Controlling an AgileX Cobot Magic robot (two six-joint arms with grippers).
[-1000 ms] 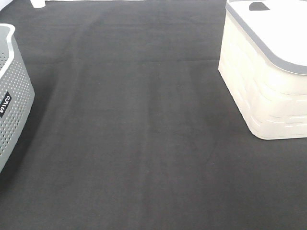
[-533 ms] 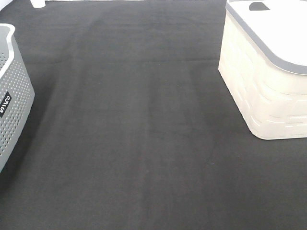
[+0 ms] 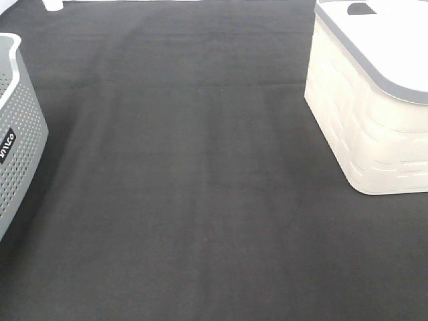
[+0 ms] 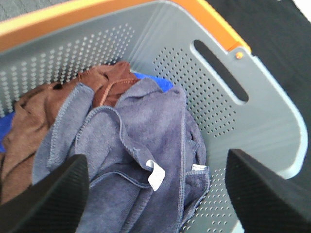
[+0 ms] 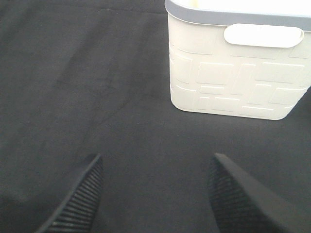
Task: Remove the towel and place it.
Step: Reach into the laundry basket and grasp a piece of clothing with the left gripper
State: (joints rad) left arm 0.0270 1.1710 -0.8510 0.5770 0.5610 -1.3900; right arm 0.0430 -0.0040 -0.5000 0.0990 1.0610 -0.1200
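The greyish-purple towel [image 4: 141, 150] lies crumpled inside the grey perforated basket [image 4: 228, 102], its small white tag [image 4: 156, 174] facing up. A brown cloth [image 4: 104, 82] and a bit of blue cloth [image 4: 163, 81] lie beside and under it. My left gripper [image 4: 155, 196] hovers open above the towel, one finger on either side, not touching it. My right gripper [image 5: 155, 194] is open over the black table covering, holding nothing, with the cream bin [image 5: 238, 63] ahead of it. Neither gripper shows in the exterior high view.
The grey basket [image 3: 17, 127] stands at the table's left edge and has a light grey rim with an orange handle [image 4: 209, 19]. The cream bin with a grey rim [image 3: 368, 100] stands at the right rear. Black covering [image 3: 200, 180] spans the table between them.
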